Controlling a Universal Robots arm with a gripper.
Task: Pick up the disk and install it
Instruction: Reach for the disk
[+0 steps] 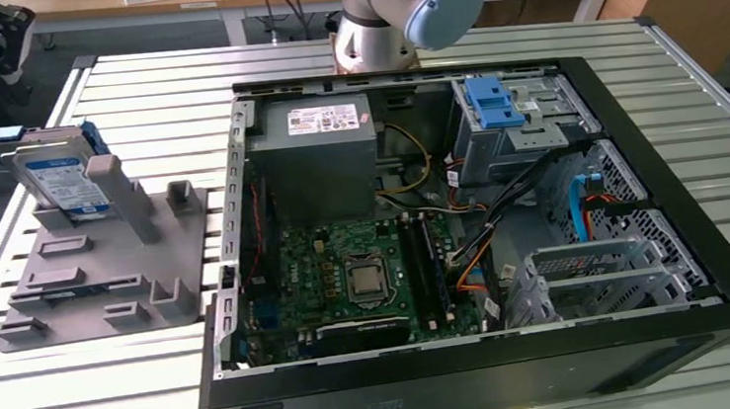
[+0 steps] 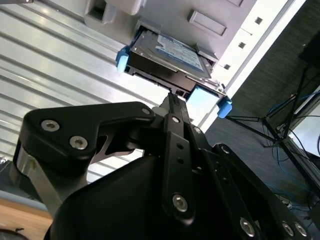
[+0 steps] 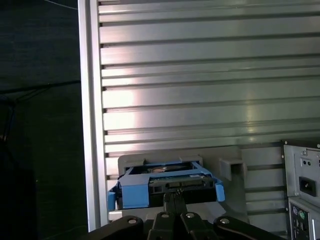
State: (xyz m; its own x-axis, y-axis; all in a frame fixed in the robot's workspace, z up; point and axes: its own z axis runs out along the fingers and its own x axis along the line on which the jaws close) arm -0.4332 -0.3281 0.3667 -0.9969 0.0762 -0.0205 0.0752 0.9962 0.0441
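The disk [image 3: 150, 191], in its blue frame, sits in a grey holder [image 3: 231, 167] on the slatted metal table [image 3: 200, 85], close to the table's edge. The gripper [image 3: 175, 201] has its fingers pressed together, the tips in the air, clear of the disk. The rear panel of a computer case [image 3: 302, 195] stands beside the holder.

Lab: slatted aluminium bench [image 1: 130, 86], opened computer case [image 1: 488, 392].

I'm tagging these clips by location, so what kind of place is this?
Probably a robotics lab workbench: a robot arm, an open computer case on a slatted metal table, and a grey fixture holding the disk.
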